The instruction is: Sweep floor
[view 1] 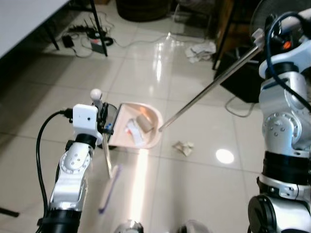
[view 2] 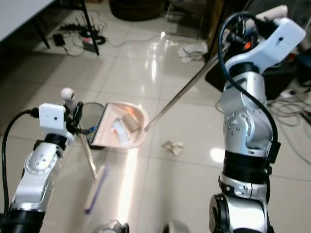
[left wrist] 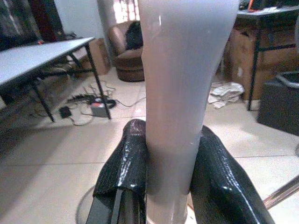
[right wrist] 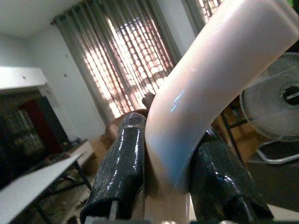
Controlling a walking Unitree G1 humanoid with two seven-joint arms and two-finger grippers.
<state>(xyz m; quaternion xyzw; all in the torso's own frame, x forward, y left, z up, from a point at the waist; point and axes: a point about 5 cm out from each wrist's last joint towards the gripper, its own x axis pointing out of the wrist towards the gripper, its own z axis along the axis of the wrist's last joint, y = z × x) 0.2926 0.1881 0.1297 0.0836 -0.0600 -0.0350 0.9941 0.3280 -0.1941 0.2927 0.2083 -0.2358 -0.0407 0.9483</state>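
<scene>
A pale pink dustpan (view 1: 156,115) is held up off the tiled floor in front of me with scraps of litter (view 1: 138,128) lying inside it. A broom's upright pale handle (left wrist: 177,84) is clamped in my left gripper (view 1: 103,119), fingers shut on both sides. My right gripper (right wrist: 170,140), raised at the upper right, is shut on the white curved grip (right wrist: 205,70) of the dustpan. The dustpan's metal pole (view 1: 209,92) slants down to its right rim. A crumpled paper scrap (view 1: 183,147) lies on the tiles just right of the dustpan.
A crumpled white rag (view 1: 200,50) lies farther back near a black box (view 1: 243,77). Cables and a power strip (view 1: 95,41) sit under a table (view 1: 24,14) at the back left. A fan (right wrist: 278,105) stands on the right. The broom's purple-edged head hangs below my left gripper.
</scene>
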